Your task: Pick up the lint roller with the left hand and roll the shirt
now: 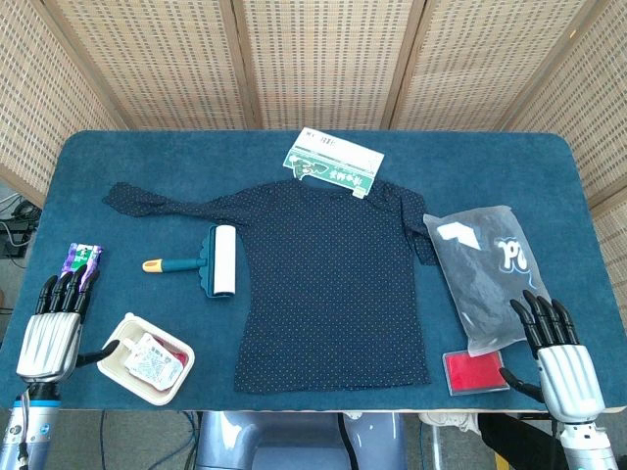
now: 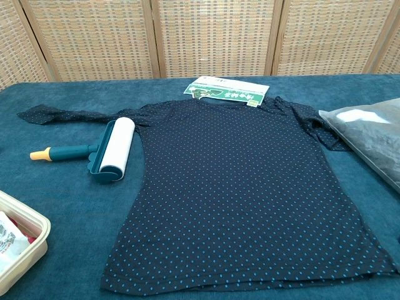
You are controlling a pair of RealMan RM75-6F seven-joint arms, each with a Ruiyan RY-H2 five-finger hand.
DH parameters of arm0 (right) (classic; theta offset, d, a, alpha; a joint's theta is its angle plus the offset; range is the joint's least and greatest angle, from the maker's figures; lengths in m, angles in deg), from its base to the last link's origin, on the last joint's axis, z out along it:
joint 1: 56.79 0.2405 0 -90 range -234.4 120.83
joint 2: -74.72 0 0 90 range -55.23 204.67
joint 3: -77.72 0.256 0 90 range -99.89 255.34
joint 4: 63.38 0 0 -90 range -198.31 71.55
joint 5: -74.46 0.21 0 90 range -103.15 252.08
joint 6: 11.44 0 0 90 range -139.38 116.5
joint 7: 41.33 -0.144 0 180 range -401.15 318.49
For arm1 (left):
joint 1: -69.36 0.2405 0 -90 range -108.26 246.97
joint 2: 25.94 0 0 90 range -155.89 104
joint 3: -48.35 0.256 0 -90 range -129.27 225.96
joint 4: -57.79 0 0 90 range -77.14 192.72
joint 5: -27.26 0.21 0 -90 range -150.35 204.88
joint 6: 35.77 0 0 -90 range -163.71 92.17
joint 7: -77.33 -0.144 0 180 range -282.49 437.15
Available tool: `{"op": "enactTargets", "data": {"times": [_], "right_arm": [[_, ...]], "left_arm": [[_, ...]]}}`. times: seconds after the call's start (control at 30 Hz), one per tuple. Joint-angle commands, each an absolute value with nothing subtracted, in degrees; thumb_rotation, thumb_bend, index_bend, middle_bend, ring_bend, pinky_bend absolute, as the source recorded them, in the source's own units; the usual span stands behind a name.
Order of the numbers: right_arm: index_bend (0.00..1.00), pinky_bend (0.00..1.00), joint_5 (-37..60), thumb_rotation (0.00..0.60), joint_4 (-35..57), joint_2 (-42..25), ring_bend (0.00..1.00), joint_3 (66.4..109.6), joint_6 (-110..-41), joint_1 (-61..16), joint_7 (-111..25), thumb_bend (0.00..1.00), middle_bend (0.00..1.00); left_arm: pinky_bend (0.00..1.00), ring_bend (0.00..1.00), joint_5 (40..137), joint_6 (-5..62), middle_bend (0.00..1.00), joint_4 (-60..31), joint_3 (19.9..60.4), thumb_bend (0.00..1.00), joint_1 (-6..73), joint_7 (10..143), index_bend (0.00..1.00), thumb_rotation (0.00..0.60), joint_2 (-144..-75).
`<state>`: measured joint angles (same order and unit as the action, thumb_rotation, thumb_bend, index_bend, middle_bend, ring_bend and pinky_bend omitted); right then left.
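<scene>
A dark navy dotted shirt (image 1: 328, 284) (image 2: 244, 187) lies flat in the middle of the blue table. Just left of it rests the lint roller (image 1: 211, 259) (image 2: 103, 152), a white roll in a teal frame with a teal handle and yellow tip pointing left. My left hand (image 1: 54, 328) hovers above the table's front left corner, fingers straight and apart, holding nothing, well short of the roller. At the front right corner my right hand (image 1: 558, 348) hovers open too. Neither hand shows in the chest view.
A green and white card (image 1: 333, 162) (image 2: 226, 91) lies at the shirt's collar. A clear bag of dark cloth (image 1: 485, 269) (image 2: 372, 137) sits right of the shirt, a red box (image 1: 475, 370) below it. A beige tray (image 1: 147, 357) (image 2: 22, 240) and a purple packet (image 1: 81, 262) lie near my left hand.
</scene>
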<state>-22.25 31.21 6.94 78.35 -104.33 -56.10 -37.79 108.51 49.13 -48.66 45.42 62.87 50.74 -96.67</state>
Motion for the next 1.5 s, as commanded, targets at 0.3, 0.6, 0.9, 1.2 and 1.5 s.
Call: {"op": "enactTargets", "data": {"times": [0.3, 0.6, 0.9, 1.2, 1.5], "right_arm": [[0.00, 0.00, -22.3, 0.600, 31.1, 6.6, 0.00, 78.2, -103.7, -55.9, -37.5, 0.11, 0.00], [0.00, 0.00, -22.1, 0.600, 31.1, 6.5, 0.00, 78.2, -103.5, -55.9, -37.1, 0.11, 0.00], [0.00, 0.00, -22.2, 0.600, 31.1, 6.6, 0.00, 78.1, -103.6, -55.9, -37.5, 0.11, 0.00], [0.00, 0.00, -22.1, 0.600, 31.2, 6.7, 0.00, 78.1, -103.8, -56.0, -37.6, 0.11, 0.00], [0.00, 0.00, -20.9, 0.600, 30.7, 6.9, 0.00, 78.5, -103.2, -55.9, -38.6, 0.11, 0.00]], "left_arm": [[0.00, 0.00, 108.1, 48.8, 0.00, -48.5, 45.4, 0.15, 62.7, 50.8, 0.00, 0.600, -96.6], [0.00, 0.00, 107.9, 48.7, 0.00, -48.4, 45.3, 0.15, 62.5, 51.0, 0.00, 0.600, -96.7], [0.00, 0.00, 107.8, 48.7, 0.00, -48.6, 45.5, 0.15, 62.4, 50.4, 0.00, 0.600, -96.8], [0.00, 0.00, 107.7, 48.5, 0.00, -48.7, 45.5, 0.15, 62.3, 50.3, 0.00, 0.600, -96.8], [0.20, 0.07, 104.3, 46.4, 0.04, -48.5, 41.9, 0.16, 59.7, 49.3, 0.00, 0.600, -95.7]]}}
